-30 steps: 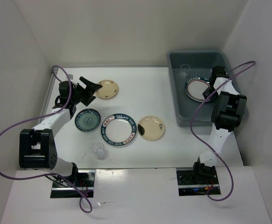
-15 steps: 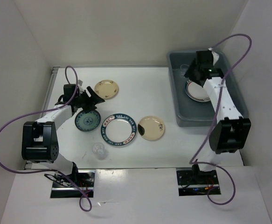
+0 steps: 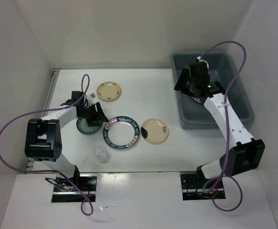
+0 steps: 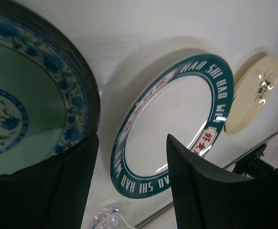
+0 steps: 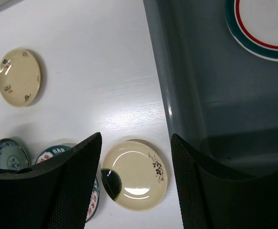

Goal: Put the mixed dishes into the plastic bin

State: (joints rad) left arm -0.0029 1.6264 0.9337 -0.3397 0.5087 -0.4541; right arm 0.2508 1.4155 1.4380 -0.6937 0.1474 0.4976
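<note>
Left pincer [image 4: 131,148] open, at teal plate [image 4: 29,95] rim

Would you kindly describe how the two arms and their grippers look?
The left arm and right arm have white links with black joints, each trailing a purple cable. The left gripper and right gripper have black fingers with a cross-hatched texture.

Two cream plates [image 3: 108,91] [image 3: 154,130], two teal-rimmed white plates [image 3: 122,132] [image 5: 267,24], one teal patterned plate [image 4: 15,109], one clear cup [image 3: 100,153], one grey-blue bin [image 3: 239,95], two arms [image 3: 57,114] [image 3: 224,112].
</note>
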